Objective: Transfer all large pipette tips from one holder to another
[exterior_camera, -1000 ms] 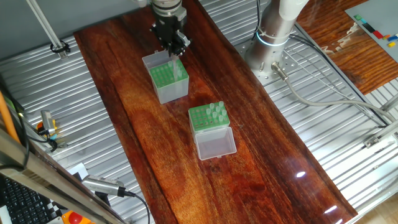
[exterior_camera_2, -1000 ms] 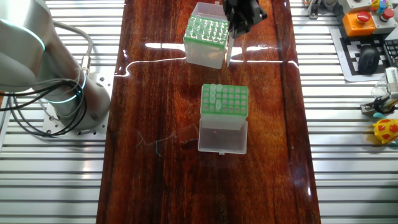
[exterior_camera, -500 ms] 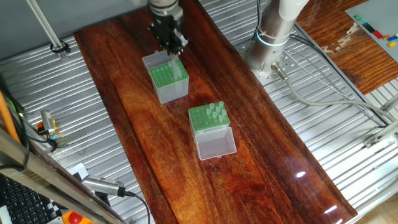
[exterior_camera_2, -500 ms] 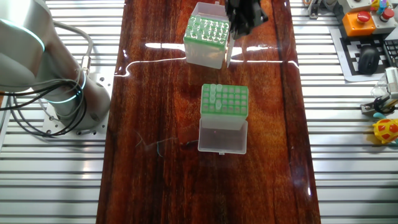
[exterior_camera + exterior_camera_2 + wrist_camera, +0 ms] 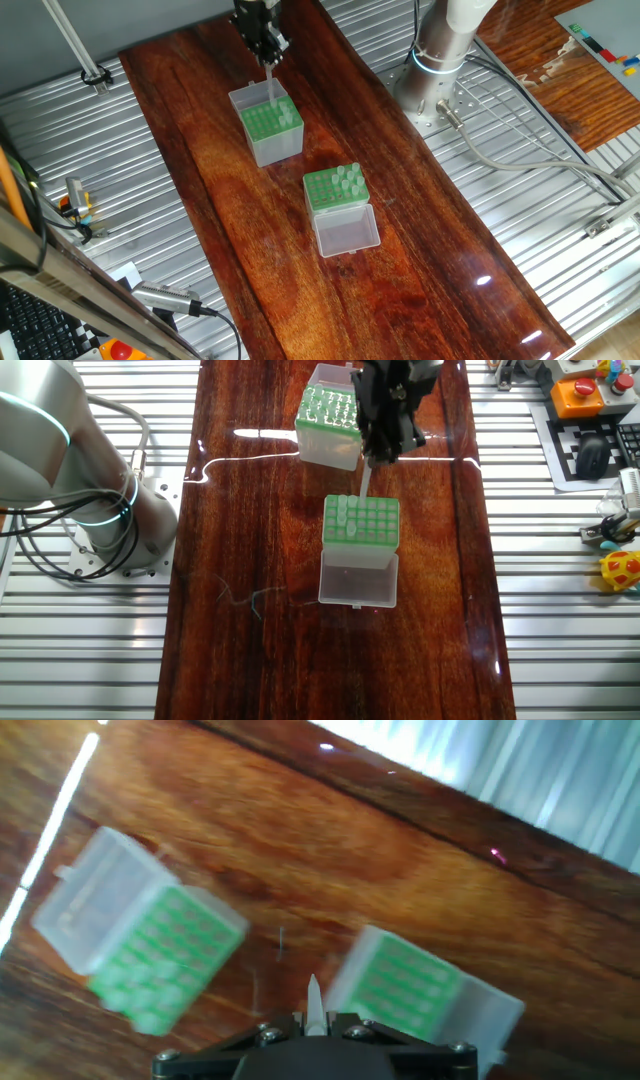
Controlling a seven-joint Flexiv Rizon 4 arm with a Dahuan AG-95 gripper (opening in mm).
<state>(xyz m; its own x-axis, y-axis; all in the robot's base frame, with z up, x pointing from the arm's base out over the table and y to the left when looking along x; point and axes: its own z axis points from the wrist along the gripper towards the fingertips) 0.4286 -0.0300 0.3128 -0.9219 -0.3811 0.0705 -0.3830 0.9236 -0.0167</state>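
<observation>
One fixed view looks down from high beside the wooden table [image 5: 300, 200], with the robot base [image 5: 440, 60] beyond it; the other fixed view looks down from the opposite side, base [image 5: 90, 480] to its left. Both share the tabletop. The hand view hangs well above the table [image 5: 330, 870]

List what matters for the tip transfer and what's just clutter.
Job: end effector, held pipette tip, far green-topped holder, near green-topped holder.
Clutter: orange button box, yellow-red object, cables.
</observation>
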